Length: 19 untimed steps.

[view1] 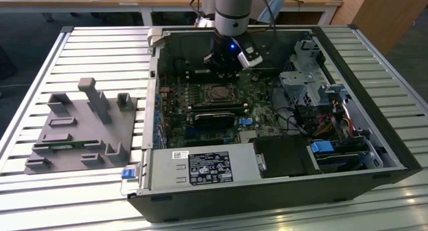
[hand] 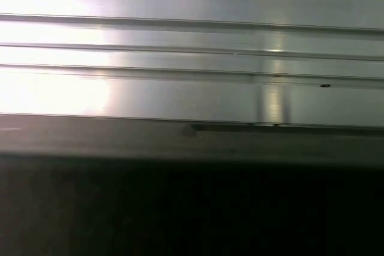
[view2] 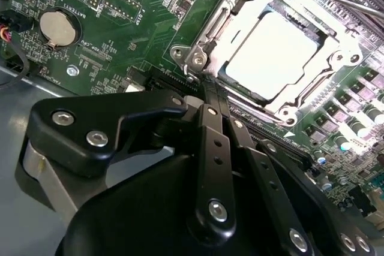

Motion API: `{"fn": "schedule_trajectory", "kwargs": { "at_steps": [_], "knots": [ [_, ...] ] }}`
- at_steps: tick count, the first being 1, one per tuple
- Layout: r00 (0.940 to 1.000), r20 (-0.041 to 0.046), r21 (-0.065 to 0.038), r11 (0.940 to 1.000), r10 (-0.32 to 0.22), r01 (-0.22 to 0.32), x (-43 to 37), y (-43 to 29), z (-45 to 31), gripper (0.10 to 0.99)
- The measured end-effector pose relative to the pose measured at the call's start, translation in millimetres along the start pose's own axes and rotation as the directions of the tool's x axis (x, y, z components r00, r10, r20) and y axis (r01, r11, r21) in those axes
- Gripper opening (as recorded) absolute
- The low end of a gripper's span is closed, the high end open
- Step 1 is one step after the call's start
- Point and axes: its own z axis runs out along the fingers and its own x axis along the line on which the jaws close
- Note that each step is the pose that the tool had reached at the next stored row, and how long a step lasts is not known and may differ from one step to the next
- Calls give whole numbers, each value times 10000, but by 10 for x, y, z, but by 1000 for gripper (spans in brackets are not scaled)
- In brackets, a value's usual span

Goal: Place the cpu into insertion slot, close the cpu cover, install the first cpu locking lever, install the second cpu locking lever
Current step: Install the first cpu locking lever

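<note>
Fingers of our black linkage gripper are looking pinched together, holding nothing, tips hovering at the silvery square cpu cover. Beyond, the silvery-grey cpu is sitting in the metal-rimmed insertion slot, so we're thinking slow, square pressure.

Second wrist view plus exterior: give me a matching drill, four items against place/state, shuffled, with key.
Things:
1. cpu
2. cpu cover
3. round coin battery
4. grey fixture block

Places or states:
A. on the slatted table, outside the case, at the exterior view's left
B. seated in the insertion slot, bright metal top showing
C. lying down around the chip as a silvery frame
D. in a holder on the green board, away from the socket

Pairs: 1-B, 2-C, 3-D, 4-A
</note>
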Motion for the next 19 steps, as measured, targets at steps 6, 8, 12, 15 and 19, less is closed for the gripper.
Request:
{"fn": "schedule_trajectory", "kwargs": {
  "at_steps": [6,8,12,15,19],
  "knots": [
    [10000,3,-3,10000,0,0,-1,3,-10,106],
    [10000,1,0,10000,1,-1,0,4,-61,106],
    [10000,1,-1,10000,1,-1,-1,7,-137,106],
    [10000,-1,2,10000,0,0,-1,-10,-138,106],
    [10000,-1,1,10000,0,0,0,-40,-139,106]
  ]
}}
